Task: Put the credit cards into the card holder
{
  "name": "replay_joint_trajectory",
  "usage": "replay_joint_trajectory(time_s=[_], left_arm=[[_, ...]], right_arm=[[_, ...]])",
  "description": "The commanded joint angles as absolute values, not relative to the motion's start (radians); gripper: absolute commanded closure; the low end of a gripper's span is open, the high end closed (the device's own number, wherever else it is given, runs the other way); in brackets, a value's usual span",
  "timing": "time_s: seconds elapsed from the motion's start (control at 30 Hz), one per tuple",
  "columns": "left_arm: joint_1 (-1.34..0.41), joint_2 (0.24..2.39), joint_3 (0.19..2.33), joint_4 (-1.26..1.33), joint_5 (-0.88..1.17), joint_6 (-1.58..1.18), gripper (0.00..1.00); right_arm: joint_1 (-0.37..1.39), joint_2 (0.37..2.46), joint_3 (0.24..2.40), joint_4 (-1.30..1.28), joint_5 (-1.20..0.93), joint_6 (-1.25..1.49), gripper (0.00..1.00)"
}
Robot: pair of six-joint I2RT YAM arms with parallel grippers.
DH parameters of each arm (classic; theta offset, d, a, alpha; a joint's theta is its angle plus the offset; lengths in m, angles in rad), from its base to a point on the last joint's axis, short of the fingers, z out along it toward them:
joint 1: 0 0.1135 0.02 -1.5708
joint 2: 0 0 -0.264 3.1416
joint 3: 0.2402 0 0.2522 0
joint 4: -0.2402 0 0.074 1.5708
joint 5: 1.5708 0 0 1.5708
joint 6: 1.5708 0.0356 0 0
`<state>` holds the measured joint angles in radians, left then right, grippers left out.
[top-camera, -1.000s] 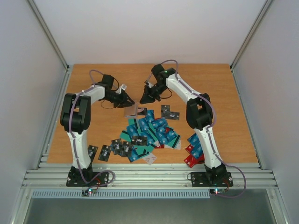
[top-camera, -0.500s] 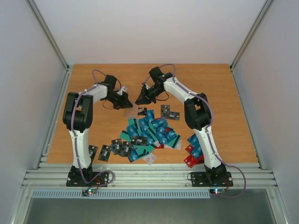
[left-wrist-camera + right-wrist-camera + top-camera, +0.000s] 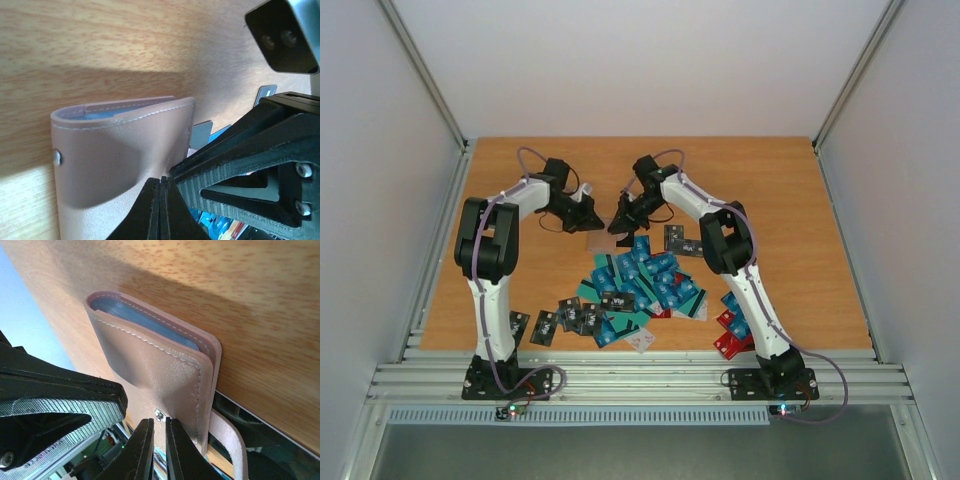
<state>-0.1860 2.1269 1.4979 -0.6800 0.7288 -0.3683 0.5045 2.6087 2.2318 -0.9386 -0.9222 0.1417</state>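
Left pincer (image 3: 160, 200) closed, tips together against card holder (image 3: 120, 150). Holder on desk (image 3: 520, 270) between both arms, blue card (image 3: 145, 320) inside. Right pincer (image 3: 160, 440) narrowed to a slit, tips at holder's face. Credit cards (image 3: 640, 280) heaped just beside.

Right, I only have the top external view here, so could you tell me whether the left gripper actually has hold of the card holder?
Observer: No. In the left wrist view the left gripper is shut, its tips together in front of the card holder.
Operator: Thank you. Is there anything inside it?
Observer: The right wrist view shows a blue card sitting in its open mouth.
Operator: And the right gripper, please?
Observer: The right gripper is nearly shut against the holder's wall, right beside its metal snap stud.
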Motion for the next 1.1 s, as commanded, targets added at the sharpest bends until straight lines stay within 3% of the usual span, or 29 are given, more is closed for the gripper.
replay_joint_trajectory(time_s=[0.0, 0.77, 1.07], left_arm=[[-0.193, 2.073, 1.531, -0.734, 0.718, -0.359, 0.99], [-0.269, 2.138, 1.554, -0.900, 0.567, -0.216, 0.96], [-0.266, 2.059, 1.522, -0.841, 0.575, -0.256, 1.00]], right_arm=[[0.509, 2.628, 2.262, -1.009, -0.879, 0.098, 0.91], [0.494, 2.556, 2.360, -1.081, -0.915, 0.081, 0.91], [0.436, 2.414, 2.193, -1.070, -0.853, 0.041, 0.90]])
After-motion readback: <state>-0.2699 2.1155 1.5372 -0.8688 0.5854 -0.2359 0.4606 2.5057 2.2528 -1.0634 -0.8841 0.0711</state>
